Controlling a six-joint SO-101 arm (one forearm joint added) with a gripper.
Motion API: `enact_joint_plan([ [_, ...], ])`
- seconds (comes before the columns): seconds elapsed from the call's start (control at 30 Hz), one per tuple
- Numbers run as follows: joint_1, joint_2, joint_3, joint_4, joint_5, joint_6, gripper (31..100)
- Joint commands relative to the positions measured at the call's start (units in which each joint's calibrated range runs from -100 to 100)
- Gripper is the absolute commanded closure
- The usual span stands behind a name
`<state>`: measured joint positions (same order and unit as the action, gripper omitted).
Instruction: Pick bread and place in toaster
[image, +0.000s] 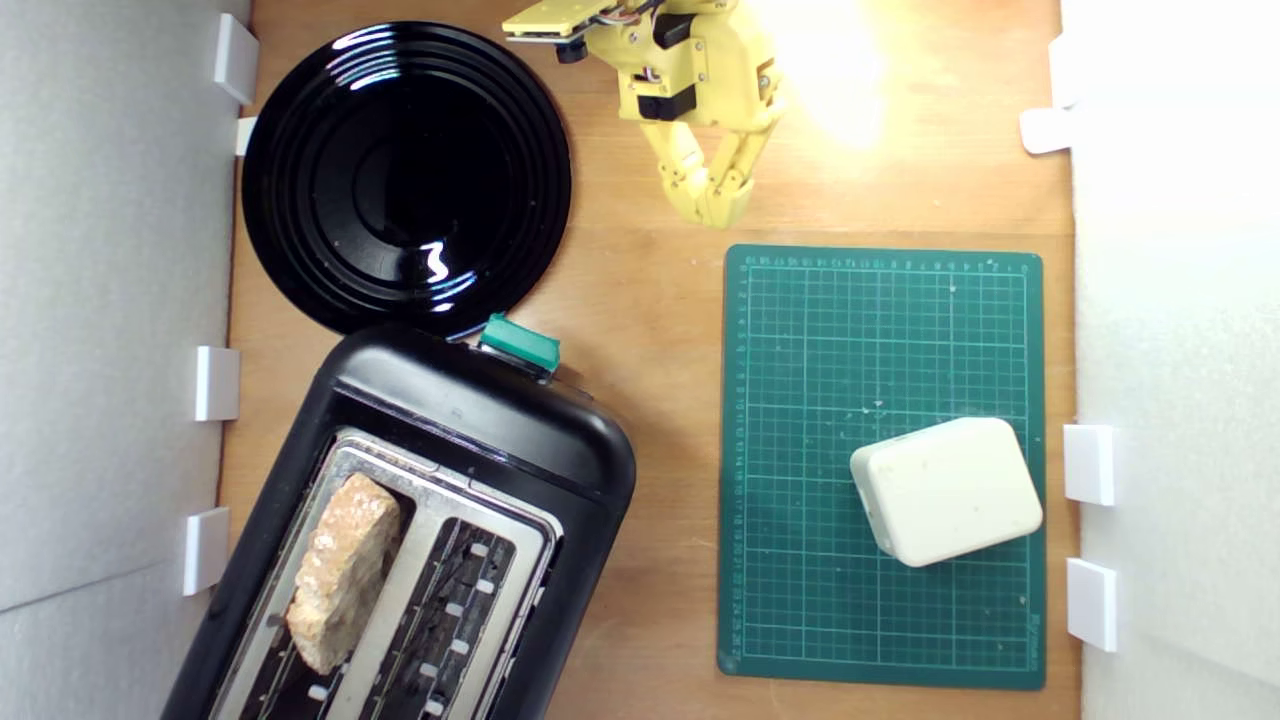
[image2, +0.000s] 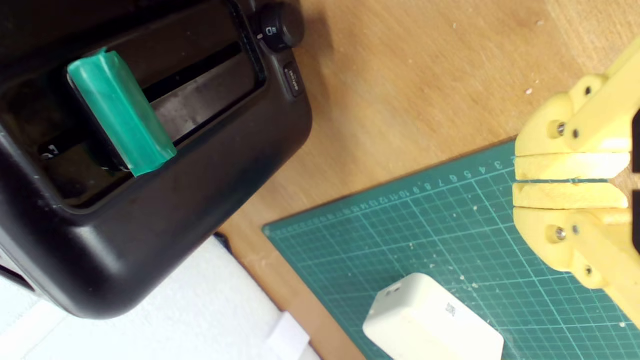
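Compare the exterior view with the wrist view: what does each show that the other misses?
Only the exterior view shows the bread sitting in a slot of the toaster, and the black plate. Only the wrist view shows the toaster's knob and button. Both share the teal lever, the green mat, the cream block and the gripper, shut and empty.

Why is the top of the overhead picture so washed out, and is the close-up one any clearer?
In the exterior view, strong glare bleaches the wooden table beside the yellow pincer, and light streaks glint on the black plate. The wrist view is evenly lit: the toaster looks slightly soft, while the green mat grid reads sharply.
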<state>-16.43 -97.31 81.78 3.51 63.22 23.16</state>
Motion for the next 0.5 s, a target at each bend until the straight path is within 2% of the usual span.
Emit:
enact_joint_plan([
  [0.0, 1.0, 0.2, -0.1, 0.5, -1.3, 0.2, 99.5],
  [0.2, 3.1, 0.1, 3.5, 0.5, -1.4, 0.3, 99.4],
  [0.47, 2.4, 0.0, 8.1, 0.5, -1.4, 0.3, 99.4],
])
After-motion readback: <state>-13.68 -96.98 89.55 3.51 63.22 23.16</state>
